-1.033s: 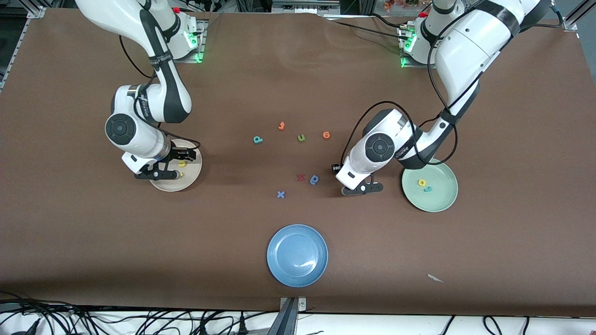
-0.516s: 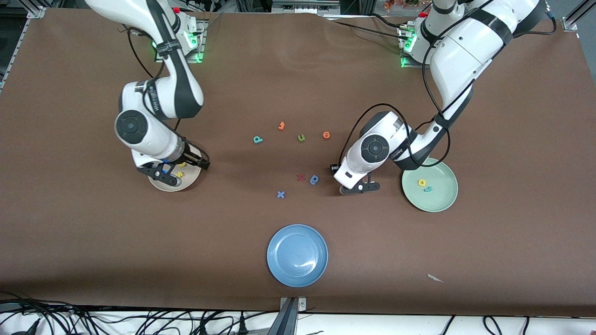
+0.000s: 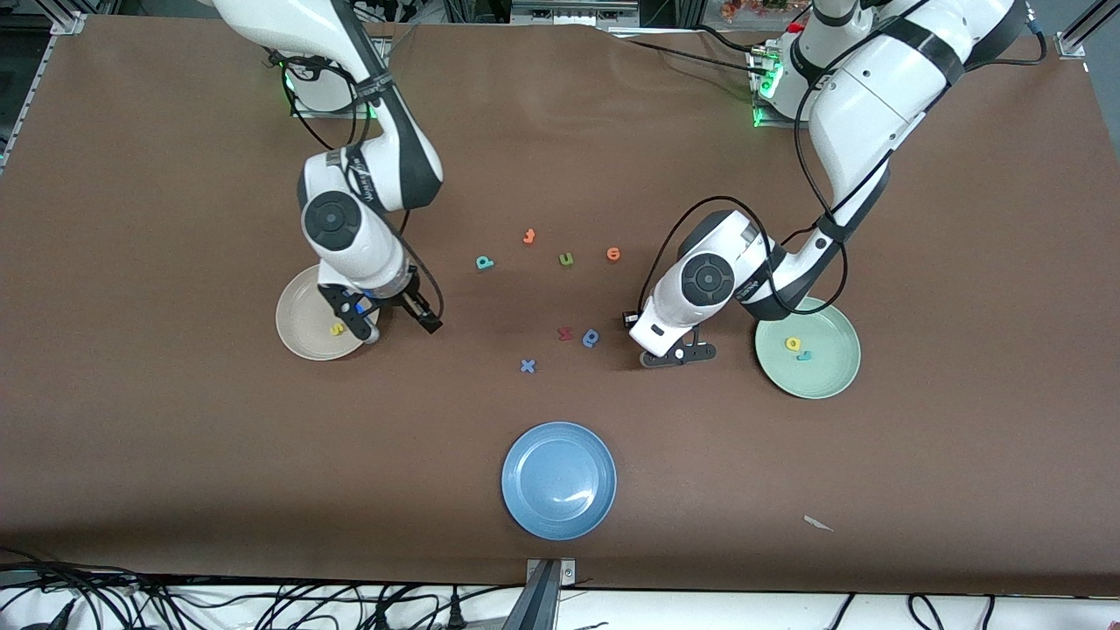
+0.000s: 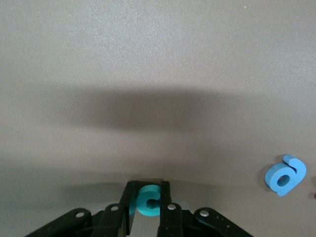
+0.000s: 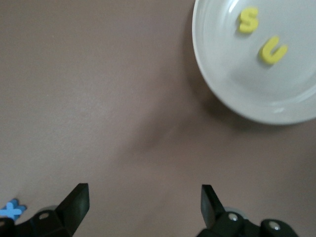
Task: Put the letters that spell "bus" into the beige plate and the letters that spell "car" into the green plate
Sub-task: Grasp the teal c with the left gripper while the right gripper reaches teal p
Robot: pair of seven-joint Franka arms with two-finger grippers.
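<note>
**Figure. Foam letters partly sorted; one letter in hand.**

- **Left pincer** (image 3: 679,354): low over the bare tabletop (image 3: 175,455), just beside the green plate (image 3: 822,378). It is clenched on the teal "c" (image 4: 148,200), which sits face up between the fingertips.
- **Right pincer** (image 3: 395,320): released, jaws wide and empty, over the tabletop at the edge of the beige plate (image 3: 302,337).
- **Handling:** the letters look very light, soft and slightly compressible, and not fragile. They are thin, so a pinch across the flat faces or a straight stroke should hold best. A hard squeeze may bend a letter or flip it out.

**Counts**
- Plates: three, counting the blue plate (image 3: 558,479).
- In the beige plate: two letters, the yellow "s" (image 5: 248,20) and the yellow "u" (image 5: 273,50).
- In the green plate: two letters, the yellow "a" (image 3: 793,344) and the light teal "r" (image 3: 804,355).
- Held: one.
- Loose on the tabletop between the two pincers: seven.
  - The teal "b" (image 3: 484,262), nearer the right pincer.
  - Two orange letters (image 3: 528,235).
  - One green "u" (image 3: 566,258).
  - One red letter (image 3: 565,333).
  - One darker blue rounded letter (image 3: 591,338).
  - One blue "x" (image 3: 528,366).
</note>
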